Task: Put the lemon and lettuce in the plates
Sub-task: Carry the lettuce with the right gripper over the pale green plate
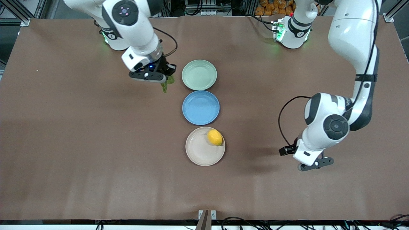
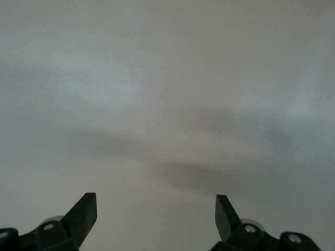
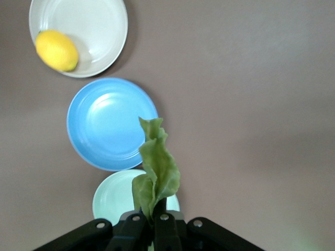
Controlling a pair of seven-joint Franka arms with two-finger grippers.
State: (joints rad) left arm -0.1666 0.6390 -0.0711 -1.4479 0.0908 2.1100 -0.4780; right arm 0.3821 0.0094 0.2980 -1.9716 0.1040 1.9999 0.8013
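The right claw (image 1: 163, 77) hangs over the brown counter (image 1: 80, 134), just beside the mint green plate (image 1: 199, 74) on the side toward the right arm's end. Its fingers are pinched together on the lettuce (image 1: 166, 83), a small green leaf. In the right wrist view the lettuce (image 3: 156, 170) stands out from between the fingertips as a long, folded strip with a wrinkled surface and a ragged, wavy edge, its tip free in the air.

From this claw the three plates run in a row toward the front camera: the mint green plate closest to it, then the bright blue plate (image 1: 200, 107), then the beige plate (image 1: 201, 150). The first two hold nothing.

The lemon (image 1: 215, 137) lies in the beige plate, well apart from the right claw. It is a small oval fruit, bright yellow and smooth-looking, resting against the plate's rim on the side toward the left arm's end and taking up only a small part of the plate.

The left claw (image 1: 314, 164) is moving over bare counter on the side toward the left arm's end, well away from the plates. Its fingers (image 2: 84, 214) stand wide apart with nothing between them.
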